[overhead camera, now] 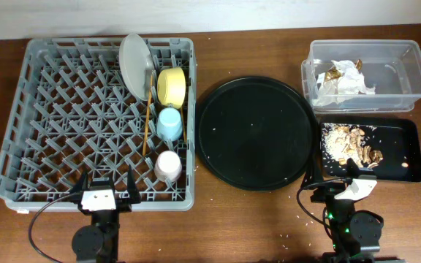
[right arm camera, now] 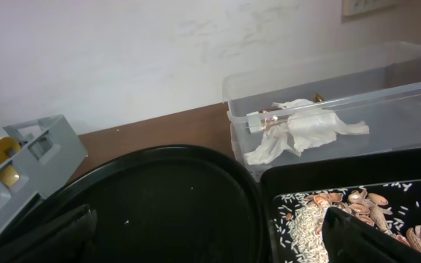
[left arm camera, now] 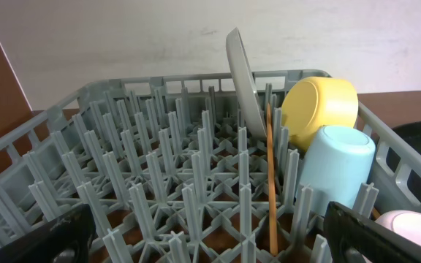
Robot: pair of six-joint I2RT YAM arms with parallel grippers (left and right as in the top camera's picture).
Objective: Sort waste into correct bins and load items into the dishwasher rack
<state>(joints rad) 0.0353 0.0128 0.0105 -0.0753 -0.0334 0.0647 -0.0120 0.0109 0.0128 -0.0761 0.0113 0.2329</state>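
The grey dishwasher rack [overhead camera: 64,109] holds a grey-white plate [overhead camera: 134,64] on edge, a yellow bowl [overhead camera: 172,86], a light blue cup [overhead camera: 169,124], a small pink cup [overhead camera: 168,166] and wooden chopsticks [overhead camera: 148,120]; the left wrist view shows the plate [left arm camera: 241,80], bowl [left arm camera: 320,102], blue cup [left arm camera: 335,168] and chopsticks [left arm camera: 270,183]. White napkins with a golden wrapper [overhead camera: 344,79] lie in the clear tub [overhead camera: 408,66]. Food scraps [overhead camera: 349,142] lie in the shallow black tray [overhead camera: 404,150]. My left gripper [overhead camera: 107,191] is open and empty at the rack's front edge. My right gripper [overhead camera: 335,179] is open and empty at the tray's front left corner.
A large round black tray [overhead camera: 256,131] sits between the rack and the bins, bare but for a few crumbs. Small crumbs dot the wooden table [overhead camera: 269,219] near the front. A pale wall runs along the back edge.
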